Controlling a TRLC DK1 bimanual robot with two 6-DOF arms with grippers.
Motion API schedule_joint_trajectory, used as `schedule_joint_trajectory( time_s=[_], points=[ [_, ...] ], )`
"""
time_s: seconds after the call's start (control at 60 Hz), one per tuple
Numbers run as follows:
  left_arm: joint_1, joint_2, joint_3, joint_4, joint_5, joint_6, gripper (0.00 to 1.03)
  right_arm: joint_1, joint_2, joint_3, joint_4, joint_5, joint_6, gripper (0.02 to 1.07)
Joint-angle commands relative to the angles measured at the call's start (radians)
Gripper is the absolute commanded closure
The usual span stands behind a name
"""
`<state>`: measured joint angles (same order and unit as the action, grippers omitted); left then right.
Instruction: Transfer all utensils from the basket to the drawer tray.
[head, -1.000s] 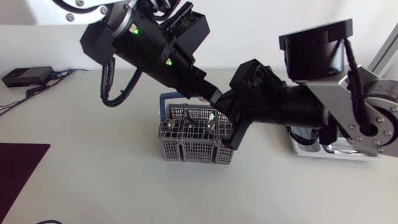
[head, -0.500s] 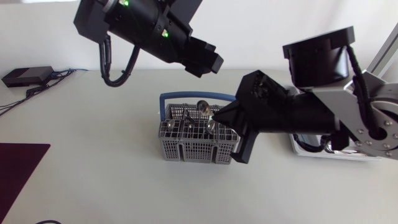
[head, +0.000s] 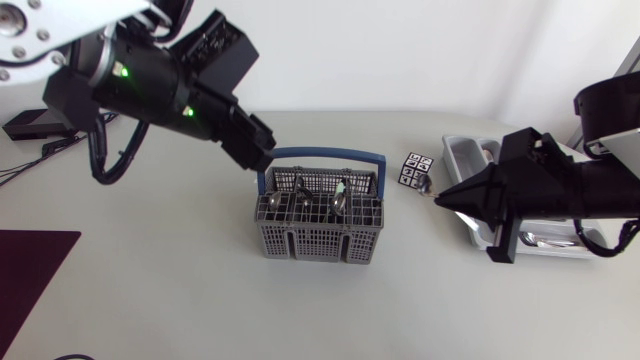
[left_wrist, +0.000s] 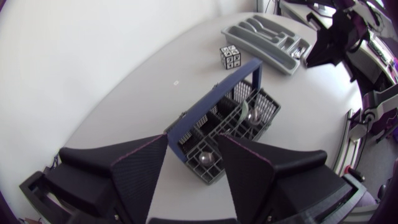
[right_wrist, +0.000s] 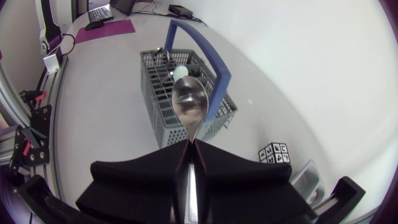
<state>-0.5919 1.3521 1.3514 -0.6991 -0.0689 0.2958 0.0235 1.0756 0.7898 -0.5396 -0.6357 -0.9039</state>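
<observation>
Right wrist view gives you the clearest read. Your right gripper (right_wrist: 188, 148) is clenched on the thin handle of a spoon (right_wrist: 189, 102). The spoon's polished oval bowl juts out ahead of the fingertips. Beyond that bowl stands the basket (right_wrist: 163, 121), well apart from the fingers. The drawer tray (head: 462, 148) lies just behind and beside the gripper, partly under its arm in the head view.

I judge this to be the carry step: one spoon is out and not yet delivered. Next you need to swing it over a long compartment, lower it until it lies flat, then let go. Slick metal may slide between the matte wedge fingers, so keep it level.

Your left gripper (left_wrist: 193, 158) has its fingers spread with nothing between them. It hangs above the basket's near end, and the blue arched handle (left_wrist: 214, 102) is ahead of it.

The basket is grey plastic lattice with divided cells, and other utensils (left_wrist: 207, 158) still stand in it, their shiny rounded bowls up. The tray is pale moulded plastic with smooth, rounded troughs. A small cube (head: 415, 170) with black-and-white markings sits between basket and tray.
</observation>
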Motion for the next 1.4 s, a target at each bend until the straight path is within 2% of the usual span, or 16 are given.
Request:
schedule_joint_trajectory(
  time_s=[0.0,0.2,0.333,0.55,0.85,0.983,1.15,1.183,1.217,1.25,1.283,1.3,1.383],
  points=[
    [0.030,-0.028,-0.069,0.015,-0.011,0.062,0.44,-0.109,0.050,-0.001,-0.065,-0.044,-0.165,1.02],
    [0.066,-0.074,-0.144,0.039,-0.011,0.074,0.44,-0.373,0.195,0.074,-0.240,-0.070,-0.513,1.02],
    [0.069,-0.080,-0.186,0.056,-0.009,0.065,0.44,-0.536,0.354,0.190,-0.355,-0.070,-0.739,1.02],
    [0.058,-0.088,-0.212,0.072,-0.009,0.049,0.44,-0.682,0.589,0.361,-0.392,-0.022,-0.955,1.02],
    [0.043,-0.091,-0.224,0.070,-0.016,0.023,0.44,-0.706,0.750,0.460,-0.335,0.126,-1.081,1.02],
    [0.023,-0.091,-0.230,0.070,-0.034,0.012,0.44,-0.700,0.793,0.459,-0.221,0.186,-1.083,1.02],
    [0.017,-0.096,-0.242,0.070,-0.039,0.000,0.44,-0.692,0.839,0.457,-0.143,0.240,-1.095,1.01],
    [0.017,-0.099,-0.245,0.070,-0.039,0.000,0.44,-0.692,0.840,0.457,-0.138,0.245,-1.095,0.96],
    [0.017,-0.102,-0.247,0.070,-0.039,0.000,0.44,-0.691,0.839,0.454,-0.135,0.245,-1.095,0.86],
    [0.017,-0.107,-0.250,0.070,-0.039,0.000,0.44,-0.691,0.830,0.447,-0.129,0.248,-1.090,0.67],
    [0.017,-0.108,-0.253,0.070,-0.039,0.000,0.44,-0.691,0.817,0.440,-0.129,0.251,-1.090,0.56],
    [0.017,-0.110,-0.253,0.070,-0.039,0.000,0.44,-0.691,0.808,0.434,-0.125,0.252,-1.089,0.52],
    [0.017,-0.111,-0.259,0.072,-0.039,0.000,0.44,-0.686,0.762,0.405,-0.099,0.251,-1.073,0.50]
  ],
)
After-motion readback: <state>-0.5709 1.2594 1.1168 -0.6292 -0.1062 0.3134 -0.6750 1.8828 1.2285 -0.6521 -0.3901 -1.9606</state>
